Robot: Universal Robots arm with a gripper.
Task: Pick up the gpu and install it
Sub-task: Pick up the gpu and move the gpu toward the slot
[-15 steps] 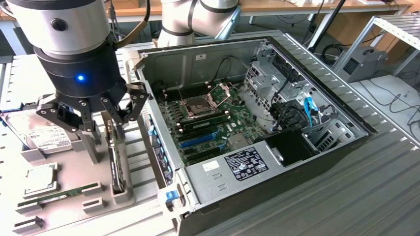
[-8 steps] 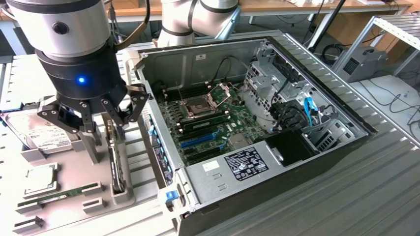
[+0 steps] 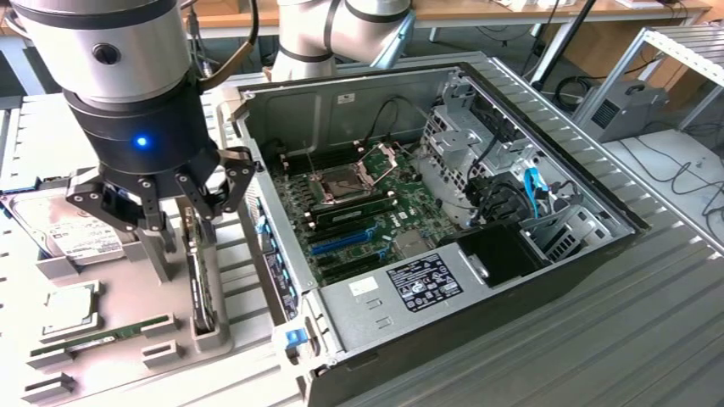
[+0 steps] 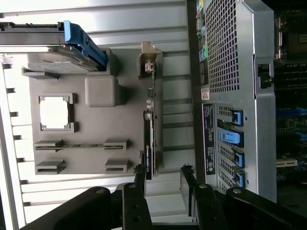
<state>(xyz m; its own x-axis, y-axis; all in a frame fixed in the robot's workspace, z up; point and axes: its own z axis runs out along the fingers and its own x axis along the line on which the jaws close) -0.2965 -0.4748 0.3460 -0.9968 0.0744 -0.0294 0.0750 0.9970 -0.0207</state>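
The gpu (image 3: 202,288) stands on its edge in a slot of the grey holder block (image 3: 215,339), left of the open computer case (image 3: 565,254) in the exterior view. My gripper (image 3: 179,242) hangs directly over the card's nearer part, fingers open and straddling it without touching. In the wrist view the gpu (image 4: 149,139) shows as a thin dark edge with a green logo. It runs toward the gap between my black fingertips (image 4: 140,178), closer to one of them. Nothing is held.
On the holder lie a hard drive (image 3: 63,229), a CPU (image 3: 68,307) and a RAM stick (image 3: 102,335). Blue slots (image 3: 339,242) show on the motherboard inside the case. The case's rear panel (image 4: 230,57) stands close beside the holder. A second arm's base (image 3: 328,34) rises behind.
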